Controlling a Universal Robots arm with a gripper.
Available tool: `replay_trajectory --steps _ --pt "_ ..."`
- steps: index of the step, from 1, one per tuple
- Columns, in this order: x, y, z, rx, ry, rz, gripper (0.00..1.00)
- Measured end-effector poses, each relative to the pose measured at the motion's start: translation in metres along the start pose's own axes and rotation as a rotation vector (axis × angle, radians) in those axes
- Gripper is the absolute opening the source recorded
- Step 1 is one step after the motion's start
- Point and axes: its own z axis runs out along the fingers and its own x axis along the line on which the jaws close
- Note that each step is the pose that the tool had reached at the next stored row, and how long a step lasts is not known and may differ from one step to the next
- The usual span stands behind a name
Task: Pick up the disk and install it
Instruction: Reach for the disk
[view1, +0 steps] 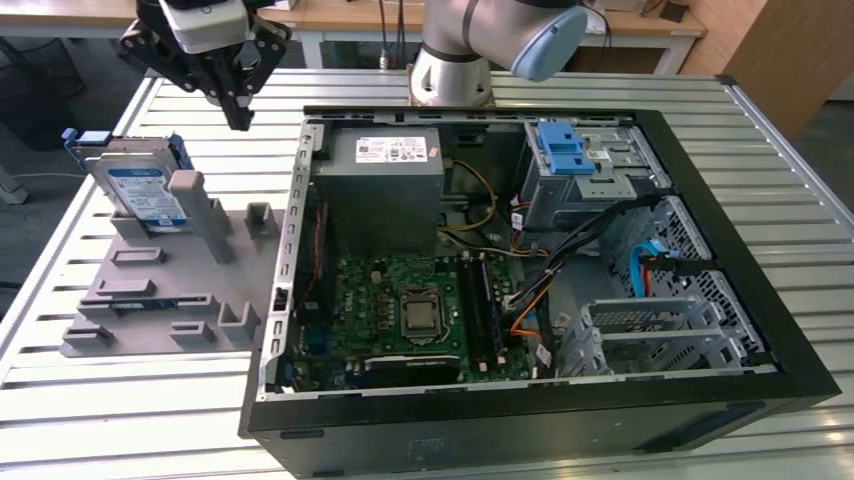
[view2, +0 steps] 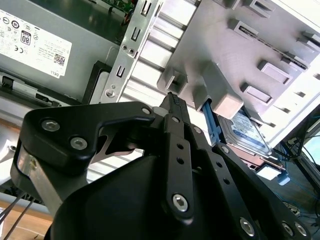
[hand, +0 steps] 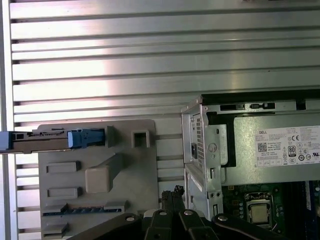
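Note:
The disk (view1: 140, 190) is a silver hard drive with a white-and-blue label and a blue carrier frame. It stands upright in a slot at the far end of the grey holder block (view1: 174, 290), at the exterior view's left. It appears edge-on in the first wrist view (hand: 45, 140) and behind the block in the second wrist view (view2: 247, 132). My gripper (view1: 242, 120) hangs above the table, beyond and to the right of the disk, apart from it. Both wrist views show its black fingers pressed together, shut on nothing (view2: 173, 98) (hand: 172, 191).
The open computer case (view1: 747, 250) lies on the slatted metal table (view1: 107, 420), right of the holder block. Inside are the grey power-supply box (view1: 387, 180), the motherboard (view1: 414, 310) and a silver drive cage with a blue latch (view1: 567, 150). The arm's base (view1: 454, 70) stands behind the case.

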Motion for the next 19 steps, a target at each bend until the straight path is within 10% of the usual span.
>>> replay_trajectory --steps 19 --pt "0.019 0.0044 0.0008 0.0 0.0003 0.0 0.11"
